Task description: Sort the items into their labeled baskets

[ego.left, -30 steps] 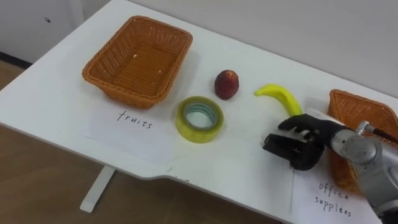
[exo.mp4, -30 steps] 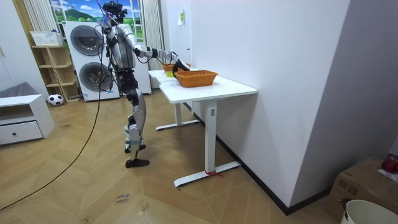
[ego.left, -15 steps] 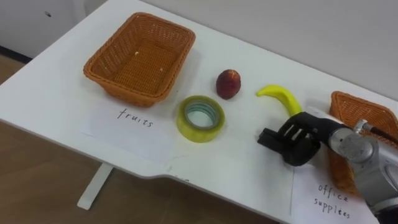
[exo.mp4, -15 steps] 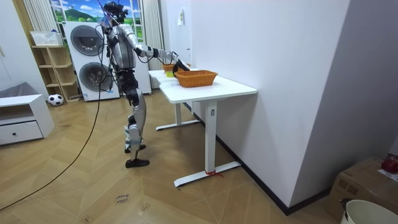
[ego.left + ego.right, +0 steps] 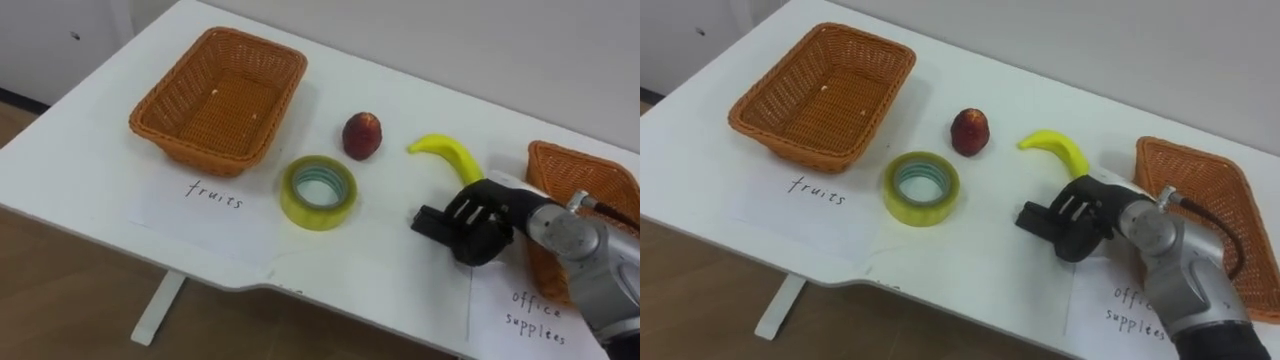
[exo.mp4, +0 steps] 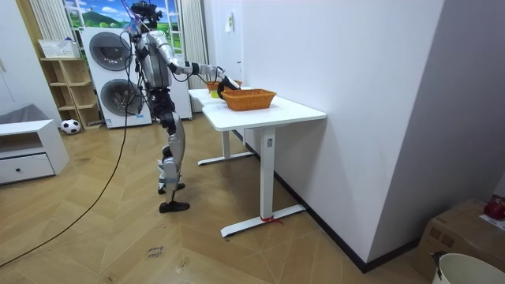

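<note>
A red apple (image 5: 362,135) and a yellow banana (image 5: 450,155) lie mid-table. A yellow tape roll (image 5: 319,191) lies flat in front of the apple. The empty wicker fruit basket (image 5: 225,100) stands at the far left. The office-supplies basket (image 5: 590,175) stands at the right edge. My right hand (image 5: 485,220) hovers low over the table just in front of the banana. Its fingers are curled, and something small, black and blocky (image 5: 427,222) sticks out to the left; I cannot tell what it is, part of the hand or a thing held.
Paper labels lie before each basket: "fruits" (image 5: 215,195) and "office supplies" (image 5: 535,310). The white table (image 5: 100,170) has its front edge close below the tape. In the room view I stand at the table's (image 6: 268,114) long front side, right arm stretched over it.
My right hand has shifted a little to the left and away from the table's front edge. The fruit, tape and baskets lie as before.
</note>
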Robot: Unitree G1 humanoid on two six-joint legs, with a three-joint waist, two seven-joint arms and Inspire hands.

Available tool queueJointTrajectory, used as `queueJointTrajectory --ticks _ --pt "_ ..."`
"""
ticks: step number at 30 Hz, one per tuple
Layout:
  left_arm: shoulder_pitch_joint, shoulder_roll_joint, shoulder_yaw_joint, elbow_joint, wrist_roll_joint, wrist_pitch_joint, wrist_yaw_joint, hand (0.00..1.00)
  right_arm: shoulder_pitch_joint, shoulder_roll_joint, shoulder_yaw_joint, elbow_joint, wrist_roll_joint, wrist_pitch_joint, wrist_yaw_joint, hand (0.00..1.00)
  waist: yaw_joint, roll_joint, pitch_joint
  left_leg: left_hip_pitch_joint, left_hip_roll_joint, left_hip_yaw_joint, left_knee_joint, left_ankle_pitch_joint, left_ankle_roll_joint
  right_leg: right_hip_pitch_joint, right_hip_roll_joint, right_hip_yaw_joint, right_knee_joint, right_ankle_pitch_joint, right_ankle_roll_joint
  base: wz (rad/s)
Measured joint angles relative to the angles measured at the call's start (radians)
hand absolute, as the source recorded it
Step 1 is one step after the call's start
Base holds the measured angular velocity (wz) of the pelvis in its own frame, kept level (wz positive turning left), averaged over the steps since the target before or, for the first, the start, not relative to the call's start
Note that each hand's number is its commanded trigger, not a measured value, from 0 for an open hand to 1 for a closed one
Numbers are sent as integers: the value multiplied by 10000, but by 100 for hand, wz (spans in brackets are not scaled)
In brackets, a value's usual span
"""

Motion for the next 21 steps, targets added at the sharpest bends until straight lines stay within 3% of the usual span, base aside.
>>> queueJointTrajectory --ticks 9,14,21 --pt "19 -56 -24 120 -35 -457 -14 0 2 7 -152 -766 1145 -315 -6 100 -278 18 18 161 -18 164 -83 15 12 2 -18 244 2 0 0 -6" --pt "147 -95 34 181 -397 -548 -13 0 -6 5 -728 -1753 2438 -825 -781 100 -450 81 68 175 -14 198 -98 15 13 18 -17 247 -9 0 1 0" --pt "175 -100 28 290 -400 -642 -15 0 -16 4 -786 -1866 3195 -1090 -1324 100 -487 109 99 163 -13 201 -101 14 13 17 -17 245 -5 0 1 0"
